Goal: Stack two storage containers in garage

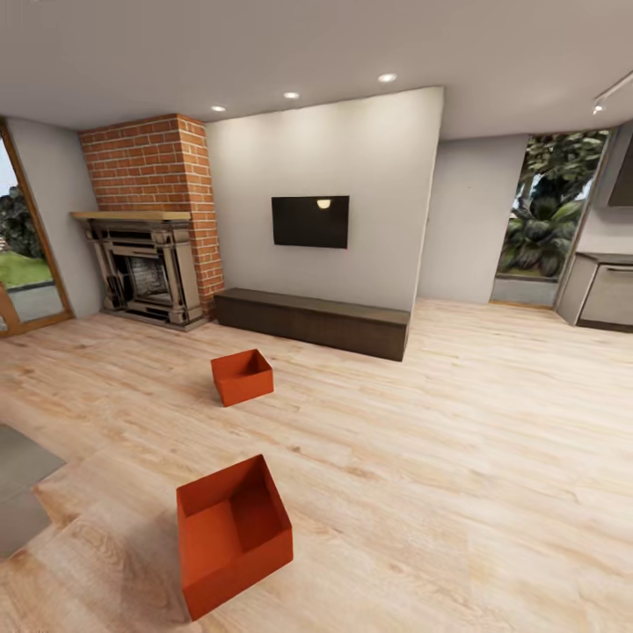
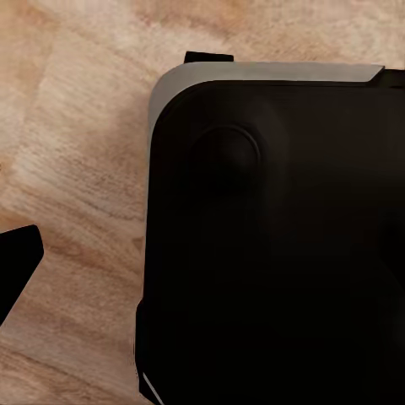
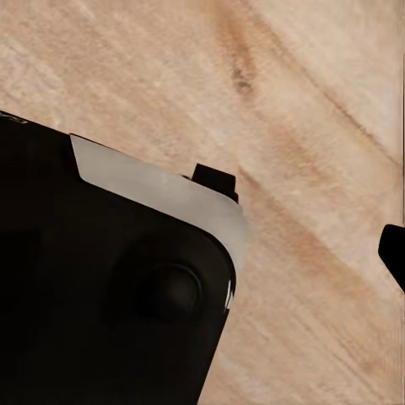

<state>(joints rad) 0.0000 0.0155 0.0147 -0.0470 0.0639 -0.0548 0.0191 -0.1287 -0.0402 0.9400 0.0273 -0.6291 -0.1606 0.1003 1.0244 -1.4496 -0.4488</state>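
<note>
We are facing the living room from the head view. 2 bins are sitting on the plank floor (image 1: 457, 440), well apart: the near bin (image 1: 233, 532) at near left, the far bin (image 1: 242, 376) farther off, before the low cabinet (image 1: 312, 321). The fireplace (image 1: 149, 255) is standing at far left, the TV (image 1: 309, 221) hanging above the cabinet. Each wrist view is looking down on the robot's dark base (image 2: 278, 245) over planks; we cannot tell either gripper's opening or load.
</note>
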